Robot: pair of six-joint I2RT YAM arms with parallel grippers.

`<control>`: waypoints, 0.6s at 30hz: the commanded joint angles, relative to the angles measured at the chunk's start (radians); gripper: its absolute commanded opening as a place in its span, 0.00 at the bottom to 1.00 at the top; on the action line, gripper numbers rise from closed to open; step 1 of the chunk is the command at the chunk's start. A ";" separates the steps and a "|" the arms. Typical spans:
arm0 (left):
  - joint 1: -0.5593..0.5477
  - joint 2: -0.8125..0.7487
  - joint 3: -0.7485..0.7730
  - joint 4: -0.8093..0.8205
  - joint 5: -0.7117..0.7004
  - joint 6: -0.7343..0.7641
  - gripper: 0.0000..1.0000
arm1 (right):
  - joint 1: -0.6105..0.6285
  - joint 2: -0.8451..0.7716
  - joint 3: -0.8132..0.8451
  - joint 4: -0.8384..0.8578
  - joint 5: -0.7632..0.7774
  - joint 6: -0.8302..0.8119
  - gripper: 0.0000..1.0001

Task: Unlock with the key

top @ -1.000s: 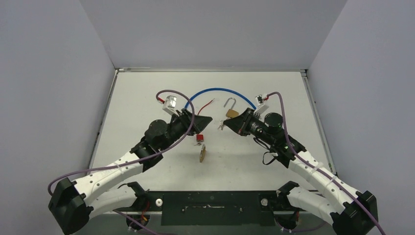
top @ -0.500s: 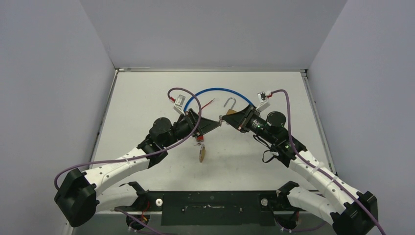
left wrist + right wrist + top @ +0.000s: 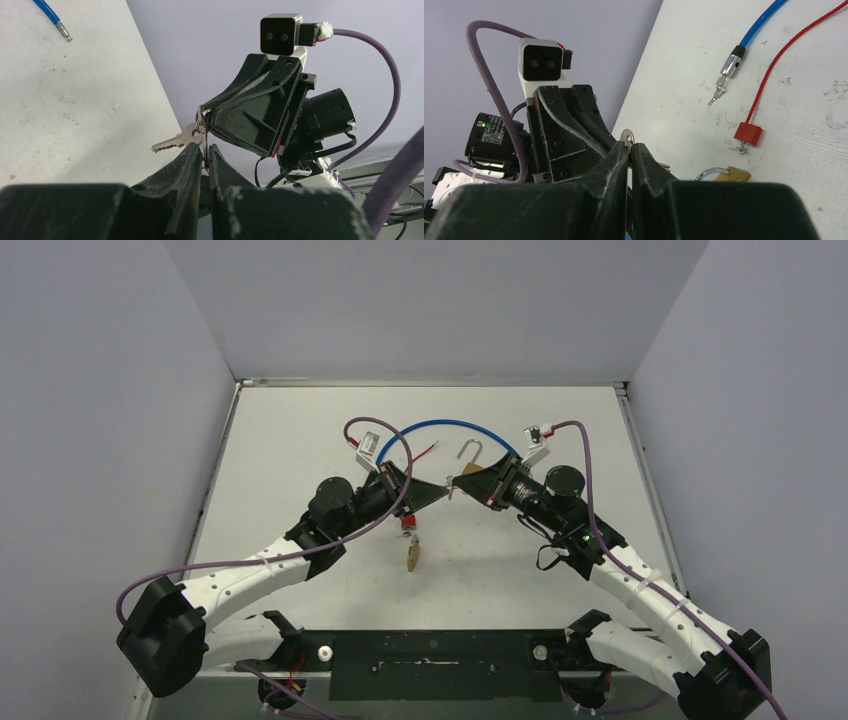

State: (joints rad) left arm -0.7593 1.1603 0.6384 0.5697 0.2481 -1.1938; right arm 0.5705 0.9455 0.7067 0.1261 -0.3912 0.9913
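Above the middle of the table my two grippers meet tip to tip. In the left wrist view my left gripper [image 3: 204, 146] is shut on a thin key ring [image 3: 205, 135], and a silver key [image 3: 175, 140] sticks out sideways from it. My right gripper [image 3: 629, 145] is shut on the same ring [image 3: 627, 136] from the other side. From above, the left gripper [image 3: 443, 489] and the right gripper [image 3: 458, 483] almost touch. A brass padlock [image 3: 413, 553] lies on the table below them, also seen in the right wrist view [image 3: 730, 175].
A red padlock [image 3: 408, 525] on a red cable [image 3: 784, 55] lies beside the brass one. A second brass padlock [image 3: 472, 470] with a raised shackle sits by the right gripper. A blue cable [image 3: 450, 424] arches across the back. Grey walls enclose the table [image 3: 300, 430].
My left arm swung right to the right gripper and its jaws closed on the key ring. The right gripper shifted slightly left and back, still holding the ring.
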 commanded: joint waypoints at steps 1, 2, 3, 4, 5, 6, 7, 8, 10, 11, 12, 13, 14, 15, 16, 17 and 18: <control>0.017 -0.005 0.032 0.060 0.006 0.010 0.10 | -0.003 -0.009 0.042 0.052 -0.031 -0.029 0.00; 0.018 -0.005 0.030 0.061 0.008 0.011 0.11 | -0.003 -0.010 0.042 0.051 -0.033 -0.030 0.00; 0.017 -0.007 0.027 0.063 0.009 0.012 0.11 | -0.003 -0.009 0.042 0.051 -0.034 -0.029 0.00; 0.018 -0.006 0.026 0.067 0.013 0.012 0.10 | -0.003 -0.010 0.042 0.051 -0.035 -0.029 0.00; 0.019 -0.005 0.026 0.076 0.018 0.013 0.06 | -0.003 -0.007 0.043 0.050 -0.036 -0.030 0.00; 0.019 -0.003 0.026 0.080 0.023 0.017 0.01 | -0.003 -0.008 0.043 0.051 -0.037 -0.029 0.00; 0.019 -0.003 0.031 0.079 0.028 0.023 0.00 | -0.003 -0.008 0.043 0.050 -0.039 -0.029 0.00; 0.020 -0.004 0.033 0.079 0.033 0.030 0.00 | -0.003 -0.009 0.044 0.048 -0.040 -0.030 0.00; 0.022 -0.008 0.041 0.075 0.049 0.060 0.00 | -0.003 -0.009 0.052 0.023 -0.043 -0.040 0.04; 0.024 -0.013 0.049 0.067 0.062 0.083 0.00 | -0.004 -0.007 0.062 0.000 -0.039 -0.061 0.18; 0.026 -0.017 0.058 0.051 0.081 0.110 0.00 | -0.004 -0.008 0.075 -0.029 -0.036 -0.083 0.32; 0.029 -0.021 0.072 0.028 0.102 0.142 0.00 | -0.008 -0.012 0.090 -0.061 -0.031 -0.111 0.49; 0.032 -0.024 0.088 -0.005 0.135 0.184 0.00 | -0.010 -0.019 0.102 -0.078 -0.031 -0.142 0.61; 0.036 -0.028 0.110 -0.049 0.175 0.233 0.00 | -0.013 -0.031 0.111 -0.085 -0.041 -0.175 0.69; 0.037 -0.030 0.137 -0.118 0.226 0.301 0.00 | -0.016 -0.036 0.127 -0.101 -0.056 -0.215 0.75; 0.037 -0.030 0.170 -0.200 0.261 0.376 0.00 | -0.017 -0.036 0.147 -0.119 -0.077 -0.257 0.78; 0.037 -0.033 0.197 -0.276 0.286 0.467 0.00 | -0.018 -0.030 0.169 -0.158 -0.102 -0.310 0.78</control>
State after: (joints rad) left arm -0.7300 1.1595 0.6983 0.4862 0.3733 -1.0218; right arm 0.5629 0.9405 0.7742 0.0303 -0.4267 0.8646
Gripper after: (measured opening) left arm 0.010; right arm 0.757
